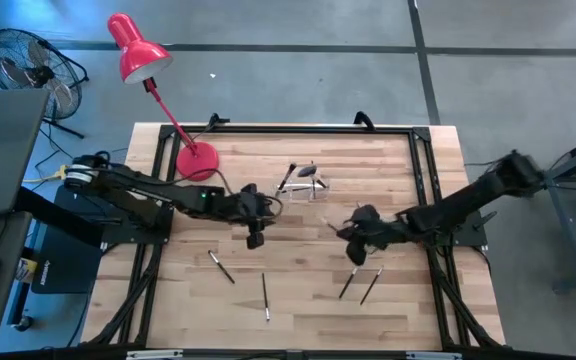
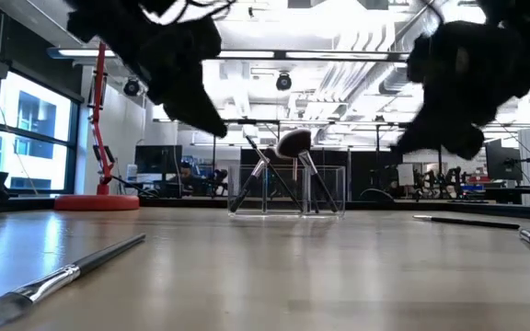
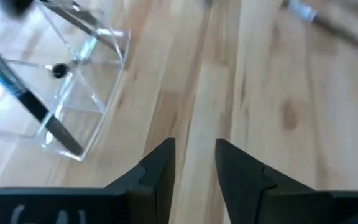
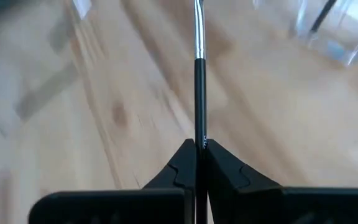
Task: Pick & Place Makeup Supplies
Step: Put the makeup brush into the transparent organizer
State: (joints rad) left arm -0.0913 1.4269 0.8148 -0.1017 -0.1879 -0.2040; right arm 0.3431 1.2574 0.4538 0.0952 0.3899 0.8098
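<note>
A clear plastic holder point(image 1: 303, 183) stands at the table's far middle with a few makeup supplies leaning in it, one with a fluffy dark head point(image 2: 293, 142). Several more brushes and liners lie flat on the wood: point(image 1: 220, 266), point(image 1: 265, 297), point(image 1: 346, 285), point(image 1: 371, 285). My left gripper point(image 3: 194, 162) hangs open over bare wood on the near side of the holder point(image 3: 73, 93), with nothing between its fingers. My right gripper point(image 4: 199, 146) is to the holder's near right point(image 1: 351, 248), shut on a thin black-handled brush point(image 4: 199, 93). My right gripper pinches the brush's black handle point(image 4: 199, 134) between its two fingertips. The brush runs along the fingers and sticks straight out ahead of them, its silvery ferrule point(image 4: 198, 31) at the far end. The fingers slant downward, and the brush is up off the wood.
A red desk lamp point(image 1: 196, 160) stands at the far left of the table, its head leaning out past the far edge. Black frame rails point(image 1: 268, 130) run along the table's far and side edges. Bare wood lies between the two grippers.
</note>
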